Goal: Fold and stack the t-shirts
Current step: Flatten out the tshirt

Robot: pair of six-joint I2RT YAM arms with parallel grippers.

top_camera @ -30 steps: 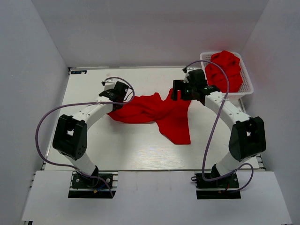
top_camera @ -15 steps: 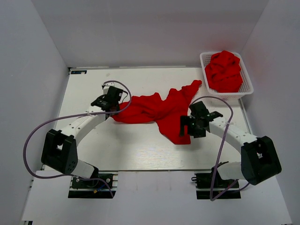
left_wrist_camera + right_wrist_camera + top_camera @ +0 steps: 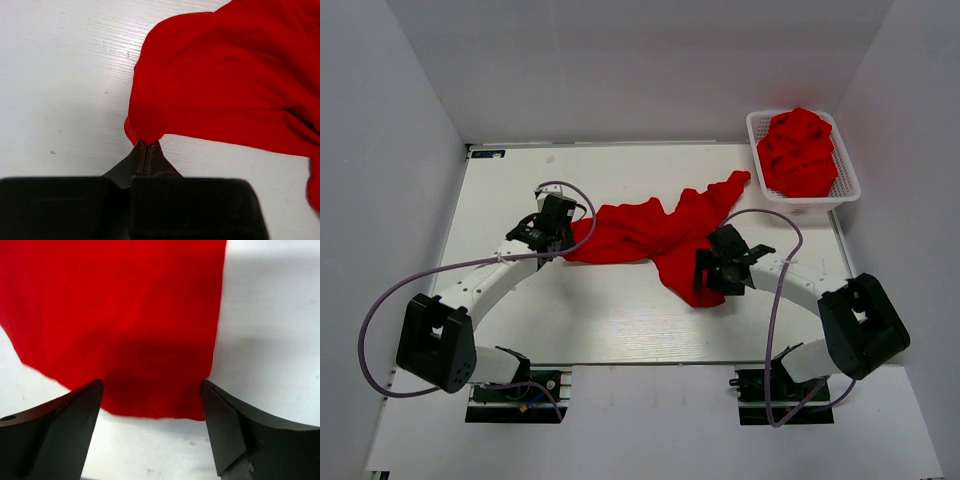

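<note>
- On the table (image 3: 620,330), one t-shirt (image 3: 650,235) lies crumpled and unfolded; nothing is stacked.
- The left gripper (image 3: 147,147) pinches its left end; the right gripper (image 3: 150,390) gapes wide over the near hem, holding nothing.
- More t-shirts (image 3: 800,150) sit heaped in the basket (image 3: 848,185).

One red t-shirt (image 3: 650,235) lies on the bench (image 3: 620,320), one white basket (image 3: 847,182) at its far right corner holds a red heap (image 3: 800,150) too bunched to count, and there are two hands, left hand (image 3: 148,148) and right hand (image 3: 152,392).

no readable text, labels or numbers anywhere — nothing legible in any view.
</note>
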